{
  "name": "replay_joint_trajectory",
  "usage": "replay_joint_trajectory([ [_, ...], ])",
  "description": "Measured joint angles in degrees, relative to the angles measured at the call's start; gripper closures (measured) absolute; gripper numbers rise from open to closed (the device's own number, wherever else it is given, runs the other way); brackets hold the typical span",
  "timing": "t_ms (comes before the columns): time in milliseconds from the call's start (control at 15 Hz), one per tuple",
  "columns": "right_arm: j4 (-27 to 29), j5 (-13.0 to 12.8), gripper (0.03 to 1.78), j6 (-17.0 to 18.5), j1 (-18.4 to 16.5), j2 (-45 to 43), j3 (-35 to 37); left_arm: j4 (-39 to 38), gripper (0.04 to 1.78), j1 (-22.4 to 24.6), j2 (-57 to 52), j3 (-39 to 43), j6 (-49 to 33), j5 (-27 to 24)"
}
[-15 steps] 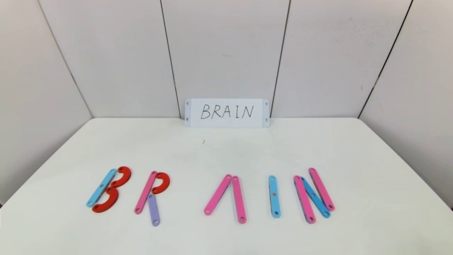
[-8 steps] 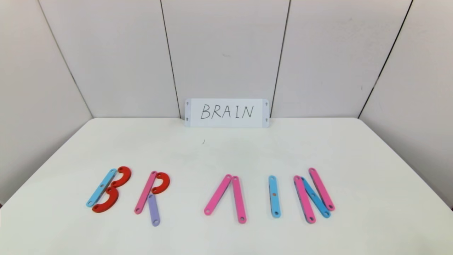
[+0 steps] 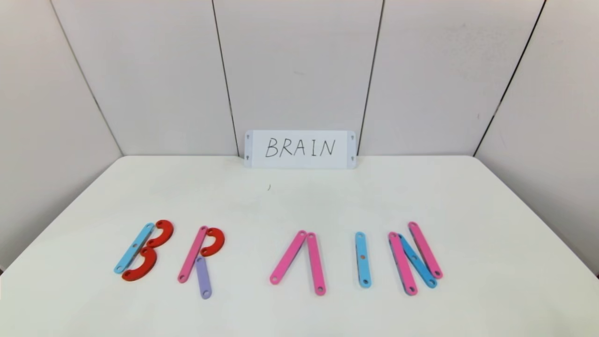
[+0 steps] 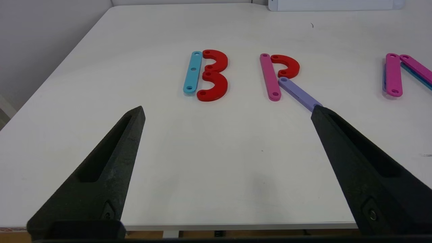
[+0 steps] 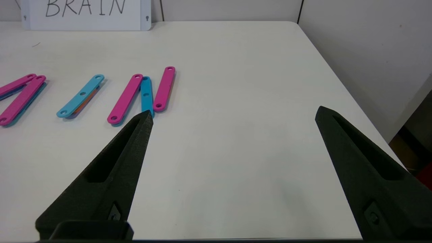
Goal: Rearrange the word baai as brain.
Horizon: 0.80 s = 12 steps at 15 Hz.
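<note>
Against the back wall, at the far edge of the white table [image 3: 299, 201], stands a white card [image 3: 300, 149] with BRAIN handwritten on it in black capitals.

Nearer the front edge, flat plastic pieces with end holes lie in a row that also reads as BRAIN. From the robot's left: a light blue straight strip [image 3: 134, 247] with two red C-shaped curves [image 3: 149, 255] touching its side makes the B. A pink straight strip [image 3: 192, 254], one red C-shaped curve [image 3: 214, 241] and a short purple strip [image 3: 203, 277] make the R. Two pink strips [image 3: 299, 260] meeting at their far ends form an A without a crossbar. A single blue strip [image 3: 362, 259] is the I. Two pink strips with a blue strip laid slantwise between them [image 3: 414, 257] form the N, the pieces overlapping at their ends.

Neither arm appears in the head view. The left gripper [image 4: 227, 109] hovers over the near edge of the table before the B and R, its black fingers [image 4: 104, 175] spread wide, holding and touching nothing. The right gripper [image 5: 233, 113] hangs near the table's front right part beside the N, equally wide apart and empty.
</note>
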Motion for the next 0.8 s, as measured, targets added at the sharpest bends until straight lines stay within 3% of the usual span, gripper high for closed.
replay_joint_trajectory([
  [800, 0.00, 0.00, 0.12, 0.02, 0.00, 0.00, 0.00, 0.00, 0.09, 0.00, 0.00, 0.00, -0.02, 0.02],
])
